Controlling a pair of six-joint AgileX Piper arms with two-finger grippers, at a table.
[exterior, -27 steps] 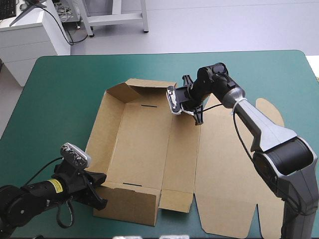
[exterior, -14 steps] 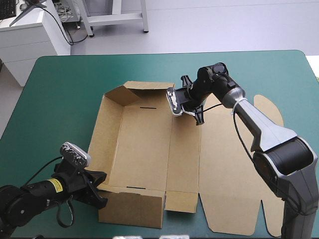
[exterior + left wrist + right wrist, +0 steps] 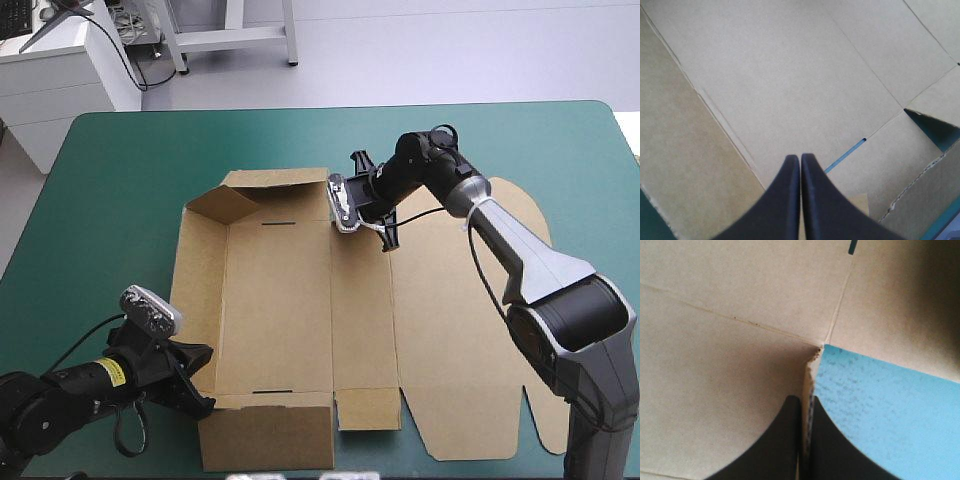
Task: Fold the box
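**Right jaws clenched on a half-raised box**

Only the right jaws are clamped on the brown box, which lies in the middle of the counter with its teal-green cover. The left jaws are shut on nothing at the box's near left corner. The right jaws grip its far edge, with the board's edge showing between the black fingers. The left wall and near wall stand raised. A corner flap leans inward at far left, and the lid lies flat to the right.

The brown box of cut board is matt and slightly rough, like paper; the teal-green table cover looks smooth and matt
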